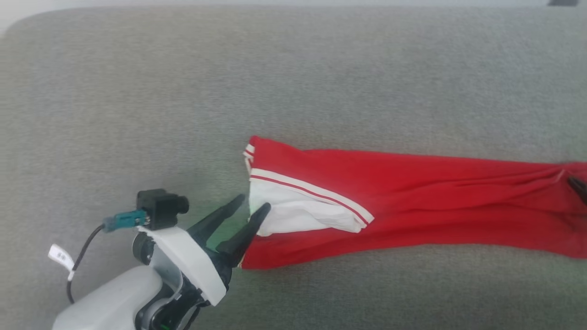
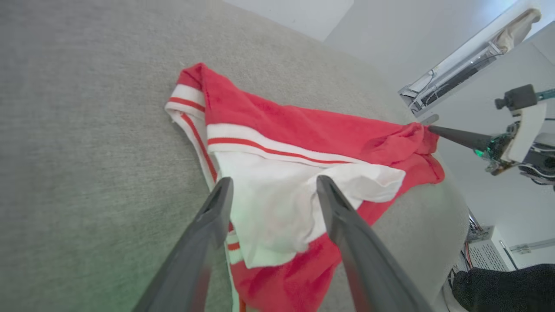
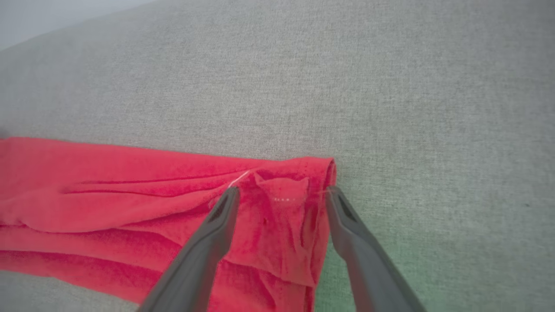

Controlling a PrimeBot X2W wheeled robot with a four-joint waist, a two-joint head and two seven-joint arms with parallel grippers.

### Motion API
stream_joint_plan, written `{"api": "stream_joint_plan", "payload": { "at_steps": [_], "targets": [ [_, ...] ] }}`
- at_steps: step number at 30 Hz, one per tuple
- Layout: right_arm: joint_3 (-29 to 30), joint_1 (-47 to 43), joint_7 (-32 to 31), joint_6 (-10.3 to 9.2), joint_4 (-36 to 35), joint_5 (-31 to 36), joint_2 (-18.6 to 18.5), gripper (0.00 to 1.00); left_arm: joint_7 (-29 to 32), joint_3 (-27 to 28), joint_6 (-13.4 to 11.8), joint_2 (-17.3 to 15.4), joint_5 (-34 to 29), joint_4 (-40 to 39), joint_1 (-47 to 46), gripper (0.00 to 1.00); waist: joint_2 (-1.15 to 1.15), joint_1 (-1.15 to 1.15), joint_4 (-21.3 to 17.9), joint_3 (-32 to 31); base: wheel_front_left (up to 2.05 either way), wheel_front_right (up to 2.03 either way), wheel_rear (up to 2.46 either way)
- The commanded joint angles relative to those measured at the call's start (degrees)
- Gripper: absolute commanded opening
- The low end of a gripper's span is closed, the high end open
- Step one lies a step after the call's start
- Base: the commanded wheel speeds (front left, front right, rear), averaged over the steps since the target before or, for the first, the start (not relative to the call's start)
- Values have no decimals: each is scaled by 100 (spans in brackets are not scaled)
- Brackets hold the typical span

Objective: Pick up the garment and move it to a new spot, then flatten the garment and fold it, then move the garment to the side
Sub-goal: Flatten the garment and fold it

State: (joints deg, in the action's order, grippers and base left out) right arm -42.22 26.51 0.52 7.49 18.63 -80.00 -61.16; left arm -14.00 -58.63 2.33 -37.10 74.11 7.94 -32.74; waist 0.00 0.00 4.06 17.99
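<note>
The garment lies on the grey cushion as a long red band running left to right, with a white panel and red-and-white striped trim at its left end. My left gripper stands open at that left end, its fingers straddling the white panel without pinching it. My right gripper is open over the garment's bunched right end, one finger on the red cloth and the other at its edge. In the head view a dark right fingertip shows at the frame's right edge.
The grey fabric cushion spreads wide behind and to the left of the garment. Its rounded edge drops off well past the garment's right end, where white equipment stands on the floor below.
</note>
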Motion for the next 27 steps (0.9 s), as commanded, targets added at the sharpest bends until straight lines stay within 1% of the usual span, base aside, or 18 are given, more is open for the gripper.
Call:
{"api": "stream_joint_plan", "payload": {
  "at_steps": [1,4,7,11,13,15,18,21,23,24,25,27],
  "targets": [
    [27,-76,-13,-1,0,-42,-32,100,-36,62,-17,25,-36,-13,73,100,0,0,81,-59,0,0,0],
    [41,-239,-228,-1,109,-298,-89,100,-113,429,-113,175,-199,68,360,100,0,0,246,-112,0,0,0],
    [22,-342,-462,-1,309,-469,-125,100,-116,1016,-131,508,-585,223,636,100,0,0,429,-154,0,0,0],
    [-65,-419,-856,-1,533,-655,-87,100,-121,1903,39,998,-1143,558,1077,100,0,0,621,-185,0,0,0],
    [-152,-416,-1057,0,578,-654,-41,100,-122,2358,47,1278,-1562,704,1248,100,0,0,684,-186,0,0,0],
    [-210,-377,-1204,1,627,-650,54,100,-121,2868,35,1533,-2113,773,1411,100,0,0,723,-192,0,0,0],
    [-325,-325,-1443,12,633,-601,214,100,-122,3659,-110,1856,-3205,683,1652,100,0,0,749,-209,0,0,0],
    [-431,-281,-1632,15,626,-531,346,100,-122,4257,-255,2164,-4333,471,1903,100,0,0,748,-215,0,0,0],
    [-466,-212,-1718,15,686,-477,415,100,-122,4553,-236,2340,-4909,351,2064,100,0,0,737,-209,0,0,0],
    [-481,-194,-1743,15,722,-450,449,70,-122,4673,-212,2419,-5142,298,2116,100,0,0,732,-205,0,0,0],
    [-491,-168,-1756,15,769,-423,485,44,-122,4797,-188,2519,-5324,233,2168,100,0,0,727,-203,0,0,0],
    [-495,-103,-1798,15,838,-366,550,0,-122,5008,-106,2671,-5663,175,2270,100,0,0,707,-203,0,0,0]
  ]
}}
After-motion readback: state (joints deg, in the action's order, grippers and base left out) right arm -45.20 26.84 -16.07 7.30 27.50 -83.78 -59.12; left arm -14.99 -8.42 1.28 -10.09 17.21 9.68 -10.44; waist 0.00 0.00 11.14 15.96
